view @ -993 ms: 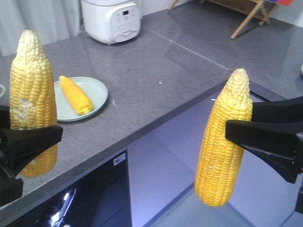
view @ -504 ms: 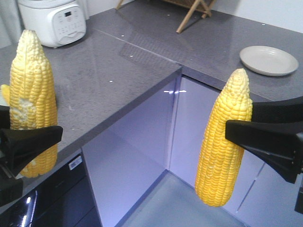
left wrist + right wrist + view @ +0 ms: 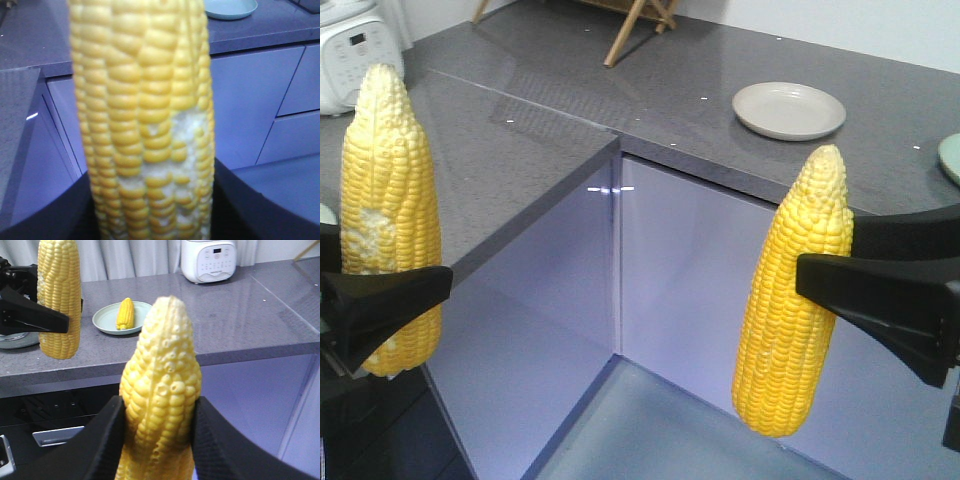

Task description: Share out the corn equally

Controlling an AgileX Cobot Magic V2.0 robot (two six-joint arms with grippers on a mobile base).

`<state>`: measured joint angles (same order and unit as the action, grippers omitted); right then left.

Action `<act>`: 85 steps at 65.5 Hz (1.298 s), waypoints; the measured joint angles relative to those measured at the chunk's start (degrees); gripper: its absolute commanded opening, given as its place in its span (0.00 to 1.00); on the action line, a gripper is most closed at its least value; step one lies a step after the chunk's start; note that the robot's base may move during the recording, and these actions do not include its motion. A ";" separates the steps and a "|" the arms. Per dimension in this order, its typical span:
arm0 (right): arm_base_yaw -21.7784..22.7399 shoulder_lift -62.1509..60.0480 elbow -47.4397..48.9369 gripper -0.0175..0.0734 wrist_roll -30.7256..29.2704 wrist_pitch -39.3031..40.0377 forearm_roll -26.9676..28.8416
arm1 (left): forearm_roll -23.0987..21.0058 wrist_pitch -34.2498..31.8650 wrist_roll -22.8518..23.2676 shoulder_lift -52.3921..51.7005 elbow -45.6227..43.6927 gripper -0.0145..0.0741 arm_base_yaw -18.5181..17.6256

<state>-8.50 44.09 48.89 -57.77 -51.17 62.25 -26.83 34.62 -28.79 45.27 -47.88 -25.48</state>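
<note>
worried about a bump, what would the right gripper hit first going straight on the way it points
Probably the grey counter's front edge, beyond the corn the right gripper holds; depth is unclear.

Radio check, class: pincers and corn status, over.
Left pincer shut on left cob, upright. Right pincer shut on right cob. Beige plate on counter, empty. No obstruction seen.

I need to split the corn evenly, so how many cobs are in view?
3. The left cob stands upright in the left gripper; the right cob in the right gripper; the third cob lies on a green plate on the counter. More may be hidden.
</note>
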 measured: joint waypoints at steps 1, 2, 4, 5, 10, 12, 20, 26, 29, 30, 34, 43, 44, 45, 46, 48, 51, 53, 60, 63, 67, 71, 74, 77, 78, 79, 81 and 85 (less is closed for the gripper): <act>0.00 0.00 0.00 0.42 0.00 0.00 0.00 | 0.00 0.00 0.00 0.00 0.00 0.43 0.00; 0.00 0.00 0.00 0.42 0.00 0.00 0.00 | 0.00 0.00 0.00 0.00 0.00 0.43 0.00; 0.00 0.00 0.00 0.42 0.00 0.00 0.00 | 0.00 0.00 0.00 0.00 0.00 0.43 0.00; 0.00 0.00 0.00 0.42 0.00 0.00 0.00 | 0.00 0.00 0.00 0.00 0.00 0.43 0.00; 0.00 0.00 0.00 0.42 0.00 0.00 0.00 | 0.00 0.00 0.00 0.00 0.00 0.43 0.00; 0.00 0.00 0.00 0.42 0.00 0.00 0.00 | 0.00 0.00 0.00 0.00 0.00 0.43 0.00; 0.00 0.00 0.00 0.42 0.00 0.00 0.00 | 0.00 0.00 0.00 0.00 0.00 0.43 0.00; 0.00 0.00 0.00 0.42 0.00 0.00 0.00 | 0.00 0.00 0.00 0.00 0.00 0.43 0.00; 0.00 0.00 0.00 0.42 0.00 0.00 0.00 | 0.00 0.00 0.00 0.00 0.00 0.43 0.00; 0.00 0.00 0.00 0.42 0.00 0.00 0.00 | 0.00 0.00 0.00 0.00 0.00 0.43 0.00; 0.00 0.00 0.00 0.42 0.00 0.00 0.00 | 0.00 0.00 0.00 0.00 0.00 0.43 0.00; 0.00 0.00 0.00 0.42 0.00 0.00 0.00 | 0.00 0.00 0.00 0.00 0.00 0.43 0.00; 0.00 0.00 0.00 0.42 0.00 0.00 0.00 | 0.00 0.00 0.00 0.00 0.00 0.43 0.00; 0.00 0.00 0.00 0.42 0.00 0.00 0.00 | 0.00 0.00 0.00 0.00 0.00 0.43 0.00; 0.00 0.00 0.00 0.42 0.00 0.00 0.00 | 0.00 0.00 0.00 0.00 0.00 0.43 0.00; 0.00 0.00 0.00 0.42 0.00 0.00 0.00 | 0.00 0.00 0.00 0.00 0.00 0.43 0.00; 0.00 0.00 0.00 0.42 0.00 0.00 0.00 | 0.00 0.00 0.00 0.00 0.00 0.43 0.00; 0.00 0.00 0.00 0.42 0.00 0.00 0.00 | 0.00 0.00 0.00 0.00 0.00 0.43 0.00; 0.00 0.00 0.00 0.42 0.00 0.00 0.00 | 0.00 0.00 0.00 0.00 0.00 0.43 0.00; 0.00 0.00 0.00 0.42 0.00 0.00 0.00 | 0.00 0.00 0.00 0.00 0.00 0.43 0.00; 0.00 0.00 0.00 0.42 0.00 0.00 0.00 | 0.00 0.00 0.00 0.00 0.00 0.43 0.00; 0.00 0.00 0.00 0.42 0.00 0.00 0.00 | 0.00 0.00 0.00 0.00 0.00 0.43 0.00; 0.00 0.00 0.00 0.42 0.00 0.00 0.00 | 0.00 0.00 0.00 0.00 0.00 0.43 0.00; 0.00 0.00 0.00 0.42 0.00 0.00 0.00 | 0.00 0.00 0.00 0.00 0.00 0.43 0.00; 0.00 0.00 0.00 0.42 0.00 0.00 0.00 | 0.00 0.00 0.00 0.00 0.00 0.43 0.00; 0.00 0.00 0.00 0.42 0.00 0.00 0.00 | 0.00 0.00 0.00 0.00 0.00 0.43 0.00; 0.00 0.00 0.00 0.42 0.00 0.00 0.00 | 0.00 0.00 0.00 0.00 0.00 0.43 0.00; 0.00 0.00 0.00 0.42 0.00 0.00 0.00 | 0.00 0.00 0.00 0.00 0.00 0.43 0.00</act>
<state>-8.50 44.09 48.89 -57.77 -51.17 62.25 -26.83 34.62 -28.79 45.27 -47.88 -25.48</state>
